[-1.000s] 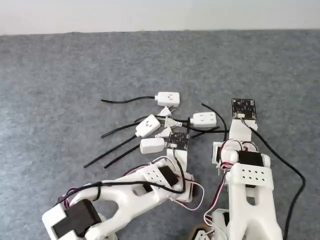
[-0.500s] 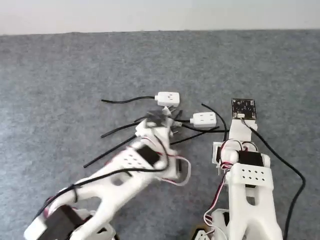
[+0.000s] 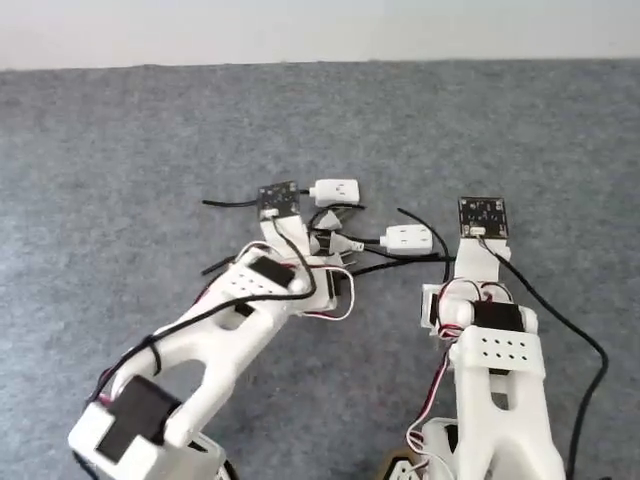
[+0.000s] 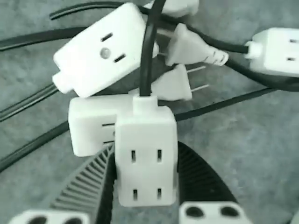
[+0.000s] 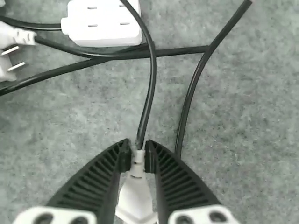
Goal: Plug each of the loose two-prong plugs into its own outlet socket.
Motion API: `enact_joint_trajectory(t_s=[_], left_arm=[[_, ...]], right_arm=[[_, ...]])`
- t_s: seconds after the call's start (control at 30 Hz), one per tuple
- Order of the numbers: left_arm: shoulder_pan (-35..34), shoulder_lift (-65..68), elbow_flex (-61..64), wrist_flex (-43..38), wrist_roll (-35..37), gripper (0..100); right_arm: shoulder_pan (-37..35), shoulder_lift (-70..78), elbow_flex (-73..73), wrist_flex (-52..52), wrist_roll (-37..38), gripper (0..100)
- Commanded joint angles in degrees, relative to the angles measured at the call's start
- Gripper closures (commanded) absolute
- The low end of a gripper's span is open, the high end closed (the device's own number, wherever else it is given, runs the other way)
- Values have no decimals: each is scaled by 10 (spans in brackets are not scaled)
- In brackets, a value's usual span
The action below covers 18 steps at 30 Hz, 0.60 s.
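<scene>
Underneath, grey carpet (image 3: pixel 100 150), pale wall (image 3: pixel 300 30) behind; left end effector (image 4: pixel 145 147) pinching socket (image 4: pixel 145 173), right end effector (image 5: pixel 136 144) pinching plug (image 5: pixel 135 201).

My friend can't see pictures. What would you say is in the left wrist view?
The left gripper is clamped on a white outlet block with a black cord. Beyond it, more outlets and three loose two-prong plugs lie on grey carpet.

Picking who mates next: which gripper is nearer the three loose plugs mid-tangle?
Left. The left gripper, holding an outlet block, sits just short of the loose plugs; the right gripper, shut on a corded plug, lies short of a separate outlet socket.
</scene>
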Motion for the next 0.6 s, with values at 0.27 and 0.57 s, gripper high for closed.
enact_joint_trajectory(t_s=[0.27, 0.57], left_arm=[[122, -7, -37, 138, -8, 987], [60, 62, -57, 77, -7, 987]], right_arm=[[-3, 1, -35, -9, -7, 991], [-4, 3, -35, -9, -7, 991]])
